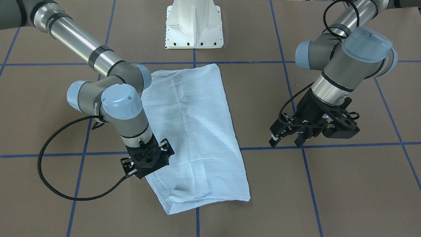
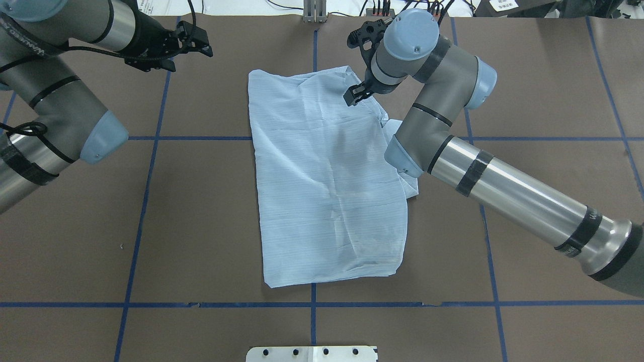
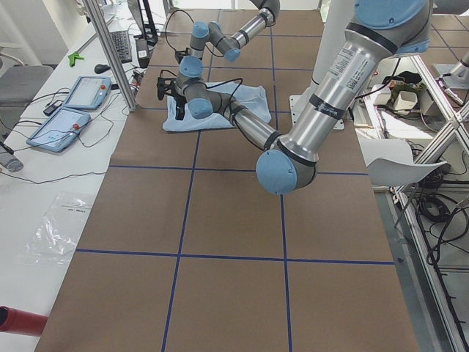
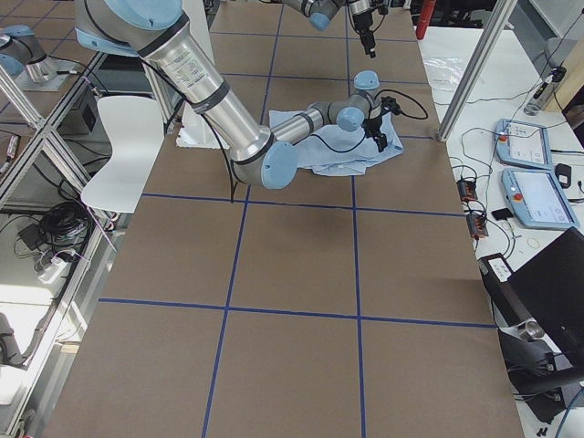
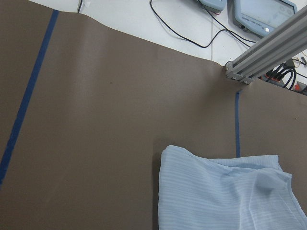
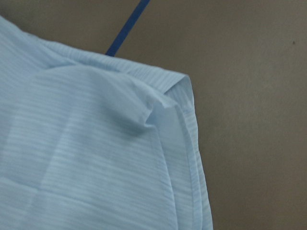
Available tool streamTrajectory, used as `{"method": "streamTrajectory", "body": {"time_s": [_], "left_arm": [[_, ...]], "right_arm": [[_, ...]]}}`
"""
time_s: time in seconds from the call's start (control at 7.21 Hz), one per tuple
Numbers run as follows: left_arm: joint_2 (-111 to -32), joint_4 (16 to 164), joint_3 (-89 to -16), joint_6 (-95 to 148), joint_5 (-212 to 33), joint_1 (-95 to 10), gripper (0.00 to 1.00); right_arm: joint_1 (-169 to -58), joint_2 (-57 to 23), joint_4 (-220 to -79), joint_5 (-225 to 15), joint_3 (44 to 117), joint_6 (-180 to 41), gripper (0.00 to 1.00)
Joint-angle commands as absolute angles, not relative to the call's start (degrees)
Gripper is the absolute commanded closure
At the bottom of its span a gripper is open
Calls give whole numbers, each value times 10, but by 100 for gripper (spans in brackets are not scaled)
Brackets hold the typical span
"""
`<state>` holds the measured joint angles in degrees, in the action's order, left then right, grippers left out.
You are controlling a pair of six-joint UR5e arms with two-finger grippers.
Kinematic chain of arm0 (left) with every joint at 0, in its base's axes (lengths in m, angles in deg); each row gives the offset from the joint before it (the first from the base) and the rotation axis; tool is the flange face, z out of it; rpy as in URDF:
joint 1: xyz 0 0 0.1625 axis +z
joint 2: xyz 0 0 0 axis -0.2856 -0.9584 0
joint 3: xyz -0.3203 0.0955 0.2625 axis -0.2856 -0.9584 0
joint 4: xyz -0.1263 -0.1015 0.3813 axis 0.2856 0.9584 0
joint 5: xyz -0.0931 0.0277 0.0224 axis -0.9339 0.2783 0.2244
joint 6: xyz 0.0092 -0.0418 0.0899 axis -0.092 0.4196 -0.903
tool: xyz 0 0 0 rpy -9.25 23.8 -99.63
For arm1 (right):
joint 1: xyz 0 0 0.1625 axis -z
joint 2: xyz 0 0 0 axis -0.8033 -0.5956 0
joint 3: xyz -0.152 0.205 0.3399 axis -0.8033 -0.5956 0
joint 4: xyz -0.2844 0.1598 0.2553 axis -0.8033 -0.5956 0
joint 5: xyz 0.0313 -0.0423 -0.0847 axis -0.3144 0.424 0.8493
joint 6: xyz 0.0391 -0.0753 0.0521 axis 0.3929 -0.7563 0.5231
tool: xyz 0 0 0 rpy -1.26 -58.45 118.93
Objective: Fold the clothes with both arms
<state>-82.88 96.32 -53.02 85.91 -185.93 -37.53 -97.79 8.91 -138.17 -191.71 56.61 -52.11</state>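
Observation:
The light-blue striped shirt [image 1: 194, 131] lies folded into a long rectangle at the middle of the brown table [image 2: 201, 216], flat with some creases. It also shows in the overhead view [image 2: 322, 176]. My right gripper [image 2: 354, 94] points down right over the shirt's far right corner. Its jaws look open and hold nothing, and in the front view it [image 1: 148, 161] sits at the shirt's edge. The right wrist view shows that folded corner [image 6: 177, 91] close up. My left gripper [image 1: 286, 138] is open and empty, off to the shirt's left above bare table [image 2: 193, 42].
The white pedestal base [image 1: 194, 26] stands at the robot's side of the table. Blue tape lines [image 2: 312, 304] cross the brown surface. An aluminium post [image 5: 268, 48] and teach pendants [image 3: 69, 110] stand beyond the far edge. A white chair [image 4: 123, 146] stands beside the table.

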Motion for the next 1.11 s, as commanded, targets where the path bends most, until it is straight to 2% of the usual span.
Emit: {"method": "streamTrajectory", "body": {"time_s": [0.0,0.28,0.55,0.97], "left_arm": [[-764,958,-624,945,-1858,-306,0],[-739,958,-678,1068,-1853,-227,0],[-722,950,-705,1185,-1798,-128,0],[-760,853,-681,1254,-1686,18,2]], "right_arm": [[-981,3,-1405,-1989,673,-488,0],[-977,-84,-1435,-2068,789,-386,0],[-953,-134,-1436,-2067,874,-244,0],[-924,-195,-1464,-2048,973,-167,0]]}}
